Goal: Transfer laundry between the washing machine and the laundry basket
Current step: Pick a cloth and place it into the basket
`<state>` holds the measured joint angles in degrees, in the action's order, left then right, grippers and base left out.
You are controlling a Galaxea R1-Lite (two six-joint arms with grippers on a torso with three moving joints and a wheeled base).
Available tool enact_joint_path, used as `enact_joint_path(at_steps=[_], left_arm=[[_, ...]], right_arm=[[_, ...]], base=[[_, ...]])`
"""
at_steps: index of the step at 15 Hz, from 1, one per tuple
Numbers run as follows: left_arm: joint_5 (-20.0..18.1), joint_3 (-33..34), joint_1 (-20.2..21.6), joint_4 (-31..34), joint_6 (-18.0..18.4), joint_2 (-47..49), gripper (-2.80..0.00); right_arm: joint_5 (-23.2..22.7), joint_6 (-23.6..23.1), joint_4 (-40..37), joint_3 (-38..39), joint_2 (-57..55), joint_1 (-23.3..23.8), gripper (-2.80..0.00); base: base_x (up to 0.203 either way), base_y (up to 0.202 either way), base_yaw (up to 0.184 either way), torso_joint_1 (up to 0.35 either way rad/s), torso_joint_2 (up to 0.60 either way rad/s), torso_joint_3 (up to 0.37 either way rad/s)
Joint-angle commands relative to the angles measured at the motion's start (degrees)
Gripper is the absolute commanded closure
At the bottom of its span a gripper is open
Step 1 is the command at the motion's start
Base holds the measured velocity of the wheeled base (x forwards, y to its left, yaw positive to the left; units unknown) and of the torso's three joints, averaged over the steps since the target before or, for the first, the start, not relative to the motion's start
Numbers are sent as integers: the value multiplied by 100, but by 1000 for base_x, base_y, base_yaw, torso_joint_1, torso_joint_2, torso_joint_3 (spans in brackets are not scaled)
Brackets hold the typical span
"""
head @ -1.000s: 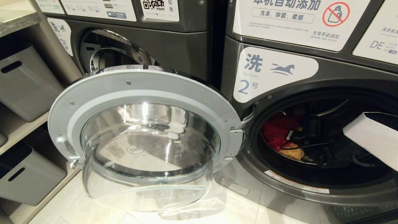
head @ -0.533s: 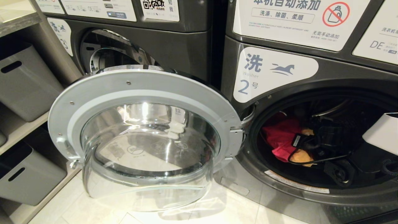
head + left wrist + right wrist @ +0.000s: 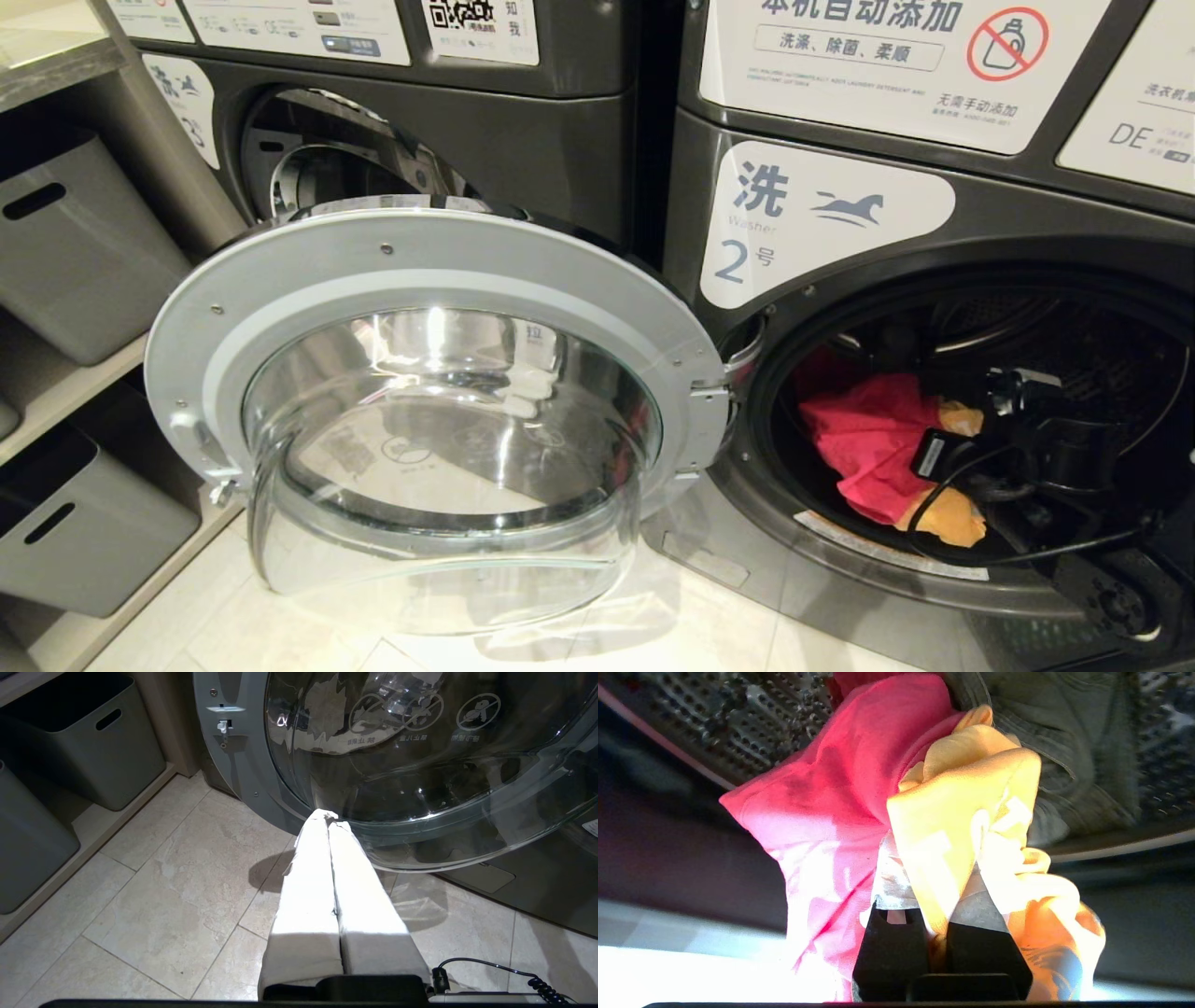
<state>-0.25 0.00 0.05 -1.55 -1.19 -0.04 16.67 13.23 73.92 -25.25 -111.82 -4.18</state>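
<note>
The yellow garment [image 3: 966,812] has been drawn toward the drum [image 3: 1102,345] mouth, clamped in the right gripper [image 3: 938,891] jaws; left gripper [image 3: 329,819] jaws are pressed together, empty.

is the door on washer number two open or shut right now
Open. The washer door is swung out wide on its hinge, its glass bowl facing the room, and the drum opening is exposed, with red and yellow laundry inside.
</note>
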Motion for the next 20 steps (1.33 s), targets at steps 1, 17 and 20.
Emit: enact_joint_path(at_steps=[1,17,20], left_arm=[[-1,62,-4,-1,-4,-5,0],[-1,62,-2,-3,-4,-5,0],[-1,62,-3,-3,-4,-5,0]], right_arm=[[-13,-2,64,455,617,-29,0],[-492,-508,-972,2497,5785,-410,0],[-628,-520,-1917,2208,6838,-490,0]], base=[[0,0,0,0,0,0],[0,0,0,0,0,0],[0,0,0,0,0,0]])
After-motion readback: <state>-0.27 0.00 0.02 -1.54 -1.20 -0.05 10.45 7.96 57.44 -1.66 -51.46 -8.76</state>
